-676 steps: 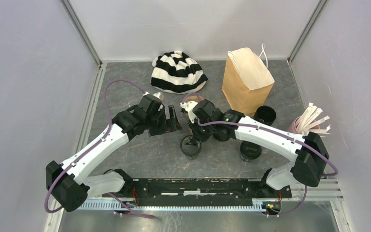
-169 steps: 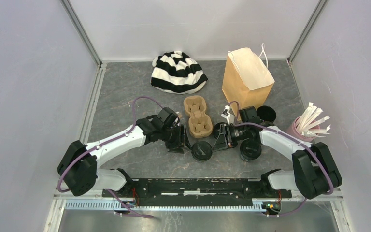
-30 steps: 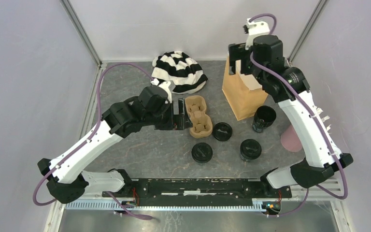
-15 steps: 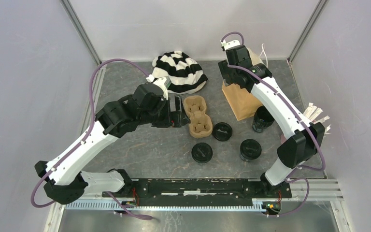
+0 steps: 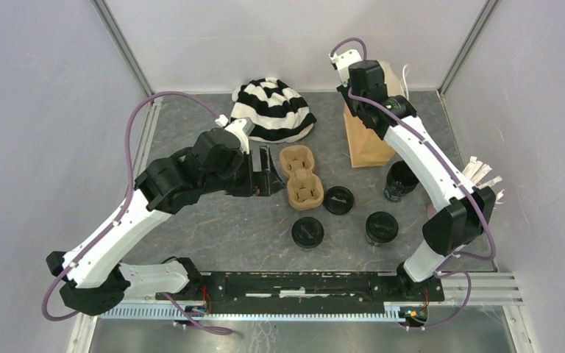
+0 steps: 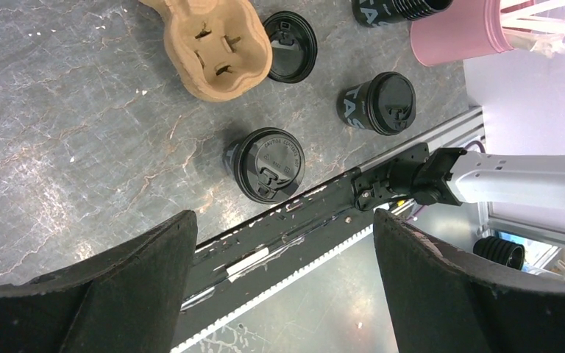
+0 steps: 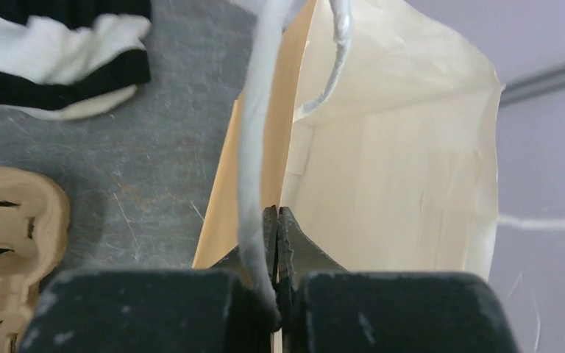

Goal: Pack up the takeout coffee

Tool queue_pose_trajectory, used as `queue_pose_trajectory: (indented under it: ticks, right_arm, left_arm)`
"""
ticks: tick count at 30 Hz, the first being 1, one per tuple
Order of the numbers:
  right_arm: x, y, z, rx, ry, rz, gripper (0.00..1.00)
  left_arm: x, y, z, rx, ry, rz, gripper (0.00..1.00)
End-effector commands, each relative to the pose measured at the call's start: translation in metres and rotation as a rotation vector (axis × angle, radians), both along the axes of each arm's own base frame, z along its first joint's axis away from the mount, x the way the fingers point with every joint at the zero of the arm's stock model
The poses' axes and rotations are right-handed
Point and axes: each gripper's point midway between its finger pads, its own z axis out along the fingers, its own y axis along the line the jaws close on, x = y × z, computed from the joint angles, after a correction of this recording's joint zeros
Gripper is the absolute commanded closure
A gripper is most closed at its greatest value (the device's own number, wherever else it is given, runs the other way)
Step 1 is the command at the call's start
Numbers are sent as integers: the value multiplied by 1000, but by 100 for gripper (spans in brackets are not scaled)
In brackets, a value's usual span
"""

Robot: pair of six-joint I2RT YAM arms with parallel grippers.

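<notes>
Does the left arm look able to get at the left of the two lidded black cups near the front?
Likely yes. The left hand is open beside the cardboard carrier, and that cup stands alone with bare table around it. Nothing lies between them; the right hand is gripping the paper bag.

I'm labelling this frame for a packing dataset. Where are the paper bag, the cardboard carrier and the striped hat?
paper bag [image 7: 404, 169]: right wrist view, pale inner wall.
cardboard carrier [image 5: 301, 178]: top view, waist between its two wells.
striped hat [image 5: 272, 110]: top view, middle of its crown.
</notes>
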Motion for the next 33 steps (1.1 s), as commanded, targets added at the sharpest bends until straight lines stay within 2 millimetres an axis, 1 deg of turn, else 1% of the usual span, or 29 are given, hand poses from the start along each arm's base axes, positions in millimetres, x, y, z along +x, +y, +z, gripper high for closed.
queue_pose_trajectory:
  ticks: [1,3,4,6,8,10,12,13,15,16,18,20,21,22,23,24,27,30,33]
  right_arm:
    - [-7,27,137,109,-366,223,100]
    - [-18,45,166,140,-435,323,100]
    - [-26,59,179,155,-466,383,100]
    - [-47,94,197,159,-508,524,100]
    - [-73,137,207,146,-535,688,100]
    - [-99,175,213,188,-547,837,100]
    - [-123,210,216,260,-554,973,100]
    - [-133,224,215,269,-557,1022,100]
    - [-154,254,207,270,-550,1108,100]
    - [-160,267,201,270,-537,1147,100]
    - [-175,293,186,265,-501,1232,100]
    - [-189,317,168,219,-456,1305,100]
    - [-195,328,154,182,-423,1329,100]
    - [-199,336,147,142,-409,1344,100]
    - [-203,344,135,94,-385,1352,100]
    - [-207,351,122,48,-358,1354,100]
    - [-214,361,95,-62,-314,1343,100]
    - [-227,369,64,-138,-263,1380,100]
    - [-240,376,38,-194,-228,1419,100]
  left_arm:
    - [-2,11,21,-29,-84,-12,5]
    - [-4,14,28,-58,-108,-8,6]
    - [-5,16,33,-74,-121,-5,5]
    - [-7,22,45,-111,-159,12,6]
    - [-9,30,61,-163,-211,32,6]
    - [-15,40,84,-235,-282,41,5]
    - [-23,50,109,-309,-363,35,5]
    - [-28,55,121,-346,-406,27,5]
    - [-40,67,146,-416,-493,6,5]
    - [-46,74,156,-446,-530,3,5]
    - [-55,89,172,-485,-587,15,5]
    - [-61,105,181,-505,-624,44,4]
    - [-64,112,184,-515,-636,57,4]
    - [-67,119,186,-522,-645,71,4]
    - [-69,125,186,-522,-645,87,4]
    - [-70,130,186,-525,-643,104,4]
    - [-76,139,187,-548,-646,119,5]
    - [-81,144,190,-568,-653,120,5]
    - [-81,146,189,-561,-650,127,5]
